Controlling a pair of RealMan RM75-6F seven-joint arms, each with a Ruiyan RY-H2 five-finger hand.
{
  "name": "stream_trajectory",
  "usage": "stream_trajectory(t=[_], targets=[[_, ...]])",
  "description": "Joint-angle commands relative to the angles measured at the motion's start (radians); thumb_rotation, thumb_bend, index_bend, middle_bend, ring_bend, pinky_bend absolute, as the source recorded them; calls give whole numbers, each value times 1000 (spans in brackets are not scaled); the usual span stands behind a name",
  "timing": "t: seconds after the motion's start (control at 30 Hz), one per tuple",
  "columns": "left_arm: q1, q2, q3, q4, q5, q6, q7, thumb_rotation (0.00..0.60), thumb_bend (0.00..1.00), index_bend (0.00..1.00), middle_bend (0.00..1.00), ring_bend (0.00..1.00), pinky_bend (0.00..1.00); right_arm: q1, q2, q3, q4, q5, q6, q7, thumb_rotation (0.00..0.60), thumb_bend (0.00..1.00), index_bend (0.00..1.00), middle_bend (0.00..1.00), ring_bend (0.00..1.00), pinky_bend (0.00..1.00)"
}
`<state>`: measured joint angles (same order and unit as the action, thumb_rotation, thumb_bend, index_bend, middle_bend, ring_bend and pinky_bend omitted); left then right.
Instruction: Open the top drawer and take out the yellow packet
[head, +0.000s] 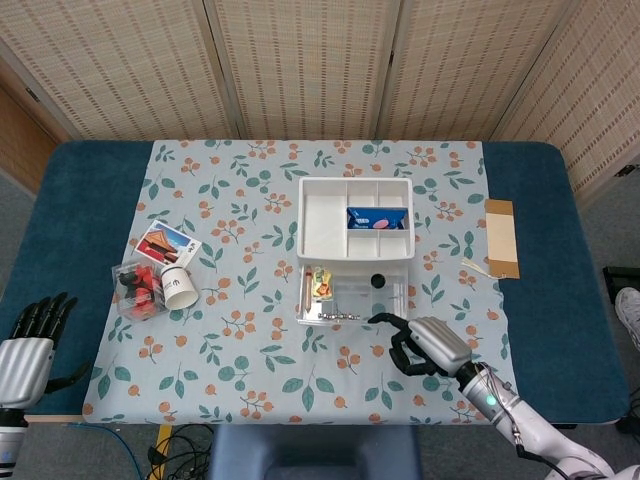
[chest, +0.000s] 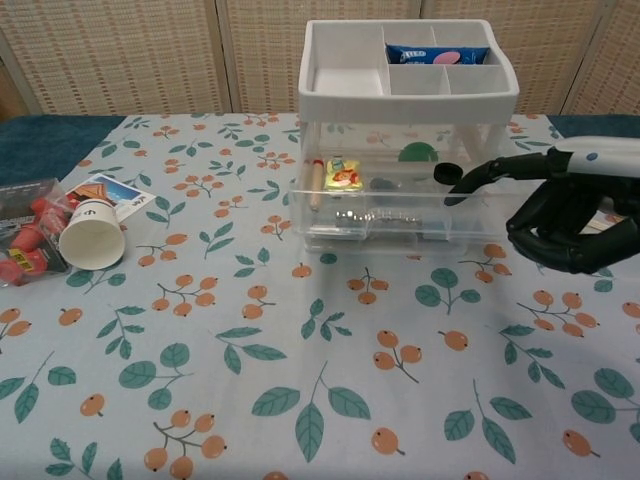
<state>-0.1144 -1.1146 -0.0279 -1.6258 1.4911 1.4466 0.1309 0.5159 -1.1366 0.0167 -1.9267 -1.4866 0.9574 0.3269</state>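
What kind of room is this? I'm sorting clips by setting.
Probably an indoor lab or demo corner: woven folding screens behind a table with a floral cloth, and cables underneath.

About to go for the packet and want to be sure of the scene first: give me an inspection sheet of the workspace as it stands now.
Surface: blue table under a floral cloth.
Job's things: top drawer pulled out; yellow packet lies at its left end, beside a pencil.
Clutter: blue snack pack in the organizer's top tray; tipped paper cup, clear box of red items, card, cardboard strip.
Hands: right hand at the drawer's right front, one finger extended to it; left hand idle at the table's near left edge, holding nothing.
Cables: some below the table's front edge.
Surroundings: woven screens behind.
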Motion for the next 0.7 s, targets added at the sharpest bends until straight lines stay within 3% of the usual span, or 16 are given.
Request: stream_trajectory(t=[0.03, 0.27, 0.53, 0.7], targets=[[0, -1, -1, 1, -1, -1, 0, 600, 187, 69, 62, 28, 74, -6, 7, -8, -9, -17, 9, 5, 600, 599, 200, 768, 940, 879], [-4, -4, -1, 2, 0, -6, 0, 600, 187, 69, 62, 28, 74, -15, 33, -23, -29, -40, 23, -5, 600, 602, 199, 768, 940, 879], [-5, -8, -1, 7, -2, -7, -2, 600, 187, 69, 62, 29, 74, -26, 58, -14, -51, -59, 66, -45, 600, 601, 19, 744, 927, 879], [-3, -8, -1, 10, -3, -3, -8, 600, 187, 69, 62, 28, 74, -23, 87, -5, -76, -85, 84, -56, 600, 563, 0, 728, 914, 879]])
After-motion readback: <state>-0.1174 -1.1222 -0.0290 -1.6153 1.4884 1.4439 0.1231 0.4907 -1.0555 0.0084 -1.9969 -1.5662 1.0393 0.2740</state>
